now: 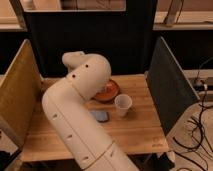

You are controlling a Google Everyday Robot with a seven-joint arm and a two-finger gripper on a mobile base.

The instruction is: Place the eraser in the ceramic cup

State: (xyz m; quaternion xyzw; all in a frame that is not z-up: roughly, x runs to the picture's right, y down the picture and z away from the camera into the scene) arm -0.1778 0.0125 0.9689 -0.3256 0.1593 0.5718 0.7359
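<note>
Nearest the camera, my own arm (pixel 75 115) rises off the front of the wooden table (pixel 137 132) and bends over at the elbow, so its bulk hides the pincer. I judge the pincer sits low behind that bend, at the left edge of the orange dish. Its jaws are spread wide, but I cannot tell whether anything lies between them. Just right of my arm lies the flat blue-grey pad (pixel 100 116), and beyond it the small white cup (pixel 122 105) stands upright just in front of the orange dish; both are bystanders. The eraser shows nowhere on the bare wood, so it is either behind my arm or in the dish.
</note>
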